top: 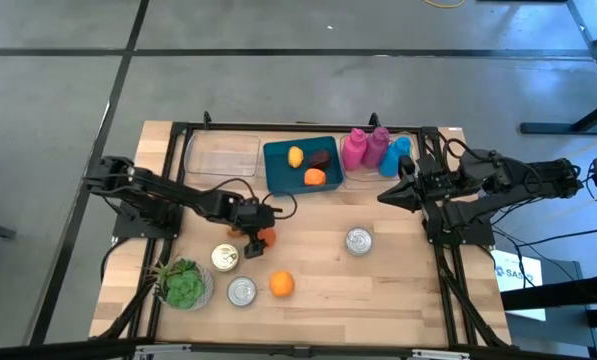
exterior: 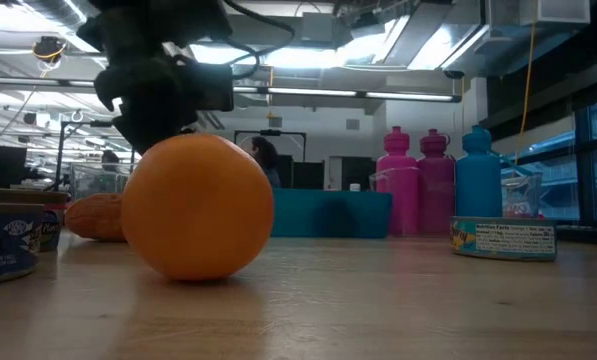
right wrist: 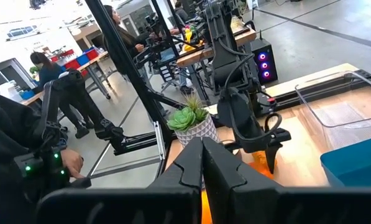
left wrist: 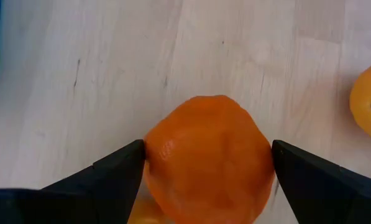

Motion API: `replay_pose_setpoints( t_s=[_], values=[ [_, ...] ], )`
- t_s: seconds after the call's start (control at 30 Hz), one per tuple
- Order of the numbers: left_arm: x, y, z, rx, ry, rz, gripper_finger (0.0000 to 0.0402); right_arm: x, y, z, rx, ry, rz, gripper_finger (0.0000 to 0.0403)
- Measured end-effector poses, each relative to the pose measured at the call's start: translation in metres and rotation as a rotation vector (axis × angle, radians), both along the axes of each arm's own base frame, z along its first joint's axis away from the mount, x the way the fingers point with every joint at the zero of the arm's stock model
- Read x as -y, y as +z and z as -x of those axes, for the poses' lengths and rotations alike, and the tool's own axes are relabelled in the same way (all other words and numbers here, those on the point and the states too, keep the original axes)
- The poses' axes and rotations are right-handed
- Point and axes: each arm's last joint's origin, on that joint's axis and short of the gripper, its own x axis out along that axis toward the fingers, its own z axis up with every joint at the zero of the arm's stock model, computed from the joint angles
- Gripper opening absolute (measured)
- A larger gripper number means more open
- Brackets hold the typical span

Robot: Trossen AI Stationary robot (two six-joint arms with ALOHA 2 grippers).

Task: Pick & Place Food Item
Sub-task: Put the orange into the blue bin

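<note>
A lumpy orange food item (left wrist: 207, 162) lies on the wooden table (top: 398, 290), left of centre. My left gripper (left wrist: 207, 148) is open and slants down over it, one finger (left wrist: 120, 171) on each side of the item; the high view shows gripper (top: 262, 228) and item (top: 267, 238) together. A round orange (top: 281, 284) rests on the table nearer the front edge and fills the low view (exterior: 198, 205). My right gripper (top: 386, 196) is shut, holds nothing, and hovers high at the table's right. My left gripper has its two fingertips close against the orange food item's two opposite sides (left wrist: 151, 152), coming from above at a slant. Whether they touch it I cannot tell. The item sits on the table.
A blue tray (top: 278, 175) with several food pieces stands at the back centre, a clear container (top: 223, 155) to its left, and two pink bottles (top: 355, 148) and a blue bottle (top: 398, 155) to its right. Three cans (top: 225, 258) (top: 241, 291) (top: 358, 240) and a potted succulent (top: 183, 283) stand nearer the front.
</note>
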Motion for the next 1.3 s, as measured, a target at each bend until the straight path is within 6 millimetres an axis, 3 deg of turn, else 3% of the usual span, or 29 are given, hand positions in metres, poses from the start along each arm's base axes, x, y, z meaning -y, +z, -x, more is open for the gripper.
replay_pose_setpoints(
  t_s=[0.3, 0.57, 0.9, 1.13, 1.3],
  values=[
    [0.002, -0.016, -0.004, -0.069, -0.046, 0.032, 0.0325, 0.000, 0.000, 0.000, -0.005, 0.000, -0.007, 0.0009],
    [0.002, -0.018, -0.003, -0.077, -0.066, 0.026, 0.0228, 0.000, 0.000, 0.000, -0.005, -0.001, -0.007, 0.0009],
    [0.003, -0.018, -0.003, -0.077, -0.079, 0.059, 0.0228, 0.000, 0.000, 0.000, -0.006, -0.001, -0.009, 0.0009],
    [-0.003, 0.006, -0.007, -0.014, -0.077, 0.115, 0.0228, 0.000, 0.000, 0.000, -0.006, -0.001, -0.009, 0.0009],
    [-0.009, 0.041, -0.011, 0.106, -0.075, 0.131, 0.0227, 0.000, 0.000, 0.000, -0.006, -0.001, -0.009, 0.0009]
  ],
)
